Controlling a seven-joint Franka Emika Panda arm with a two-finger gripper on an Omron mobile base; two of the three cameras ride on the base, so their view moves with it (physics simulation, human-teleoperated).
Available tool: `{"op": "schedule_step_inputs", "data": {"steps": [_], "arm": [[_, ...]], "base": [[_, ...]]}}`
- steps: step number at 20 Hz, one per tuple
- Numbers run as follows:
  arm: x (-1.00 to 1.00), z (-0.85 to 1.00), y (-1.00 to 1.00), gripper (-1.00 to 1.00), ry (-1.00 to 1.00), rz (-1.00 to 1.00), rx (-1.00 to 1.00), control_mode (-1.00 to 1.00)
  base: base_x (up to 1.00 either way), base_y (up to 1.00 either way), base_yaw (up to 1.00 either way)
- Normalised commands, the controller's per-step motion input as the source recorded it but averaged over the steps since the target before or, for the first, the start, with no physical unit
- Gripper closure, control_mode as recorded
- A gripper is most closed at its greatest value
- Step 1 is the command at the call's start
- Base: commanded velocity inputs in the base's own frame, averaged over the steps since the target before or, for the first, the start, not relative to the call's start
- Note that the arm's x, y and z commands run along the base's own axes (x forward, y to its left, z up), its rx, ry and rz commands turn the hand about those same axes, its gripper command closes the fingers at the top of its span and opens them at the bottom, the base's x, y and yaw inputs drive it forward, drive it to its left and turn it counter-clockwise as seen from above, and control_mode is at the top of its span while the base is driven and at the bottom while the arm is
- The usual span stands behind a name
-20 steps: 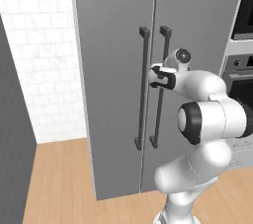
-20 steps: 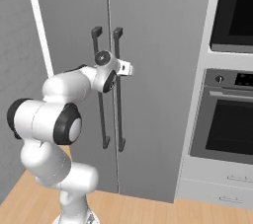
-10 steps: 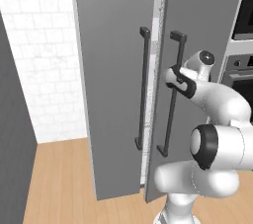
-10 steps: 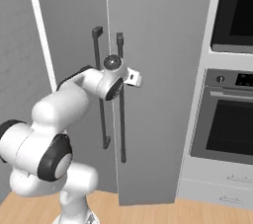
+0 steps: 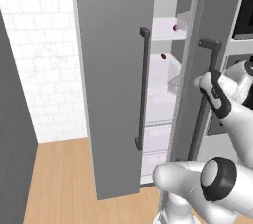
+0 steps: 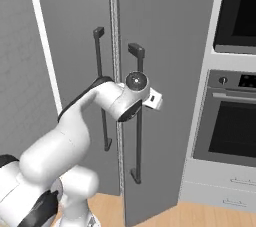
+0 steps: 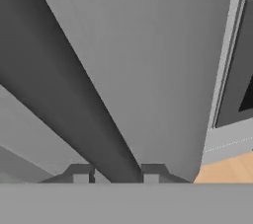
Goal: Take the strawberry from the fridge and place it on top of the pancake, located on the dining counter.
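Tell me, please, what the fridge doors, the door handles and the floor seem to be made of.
The fridge doors look like matte grey painted metal or laminate: flat, without reflections. The handle that the gripper is shut on appears dark, satin metal or plastic. The floor looks like light wood: warm tone, faint plank lines.

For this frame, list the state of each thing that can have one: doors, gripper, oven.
Fridge right door: swung partly open.
Fridge left door: looks shut.
Gripper: shut on the right door handle.
Fridge shelves: exposed through the gap, small dark-red items on them.
Oven: door shut.
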Motion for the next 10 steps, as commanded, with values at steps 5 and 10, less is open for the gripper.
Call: {"op": "schedule_step_inputs", "data": {"steps": [5,10], "arm": [[-1.0,0.25,-0.65,-1.0,0.0,-0.03,0.1,-1.0],[-1.0,0.62,0.42,-1.0,0.0,-0.02,-0.12,-1.0]], "base": [[0.0,0.0,0.0],[0.0,0.0,0.0]]}}
